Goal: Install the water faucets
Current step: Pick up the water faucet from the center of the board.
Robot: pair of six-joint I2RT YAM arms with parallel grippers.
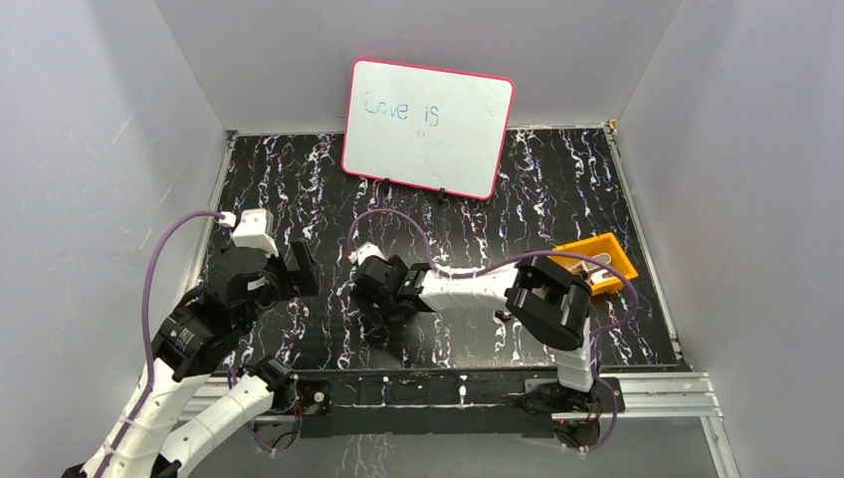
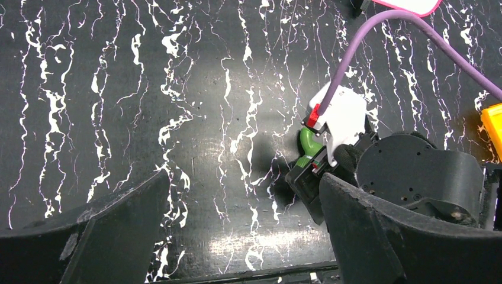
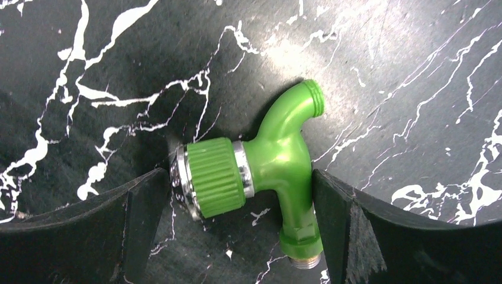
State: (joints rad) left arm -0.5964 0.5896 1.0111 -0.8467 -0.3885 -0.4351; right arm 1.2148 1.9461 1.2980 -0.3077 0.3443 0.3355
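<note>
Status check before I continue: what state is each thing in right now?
green tap: lying on the table, loose, not installed.
right pincer: open, straddling the tap.
left pincer: open, empty, over the table.
whiteboard: propped at the back, writing on it.
orange tray: holding metal pieces.

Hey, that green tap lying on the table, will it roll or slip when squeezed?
Probably stiff and light: the green tap looks like moulded plastic. Its glossy curved body may slip; the ribbed collar likely grips better. The side spout should stop it rolling.
</note>
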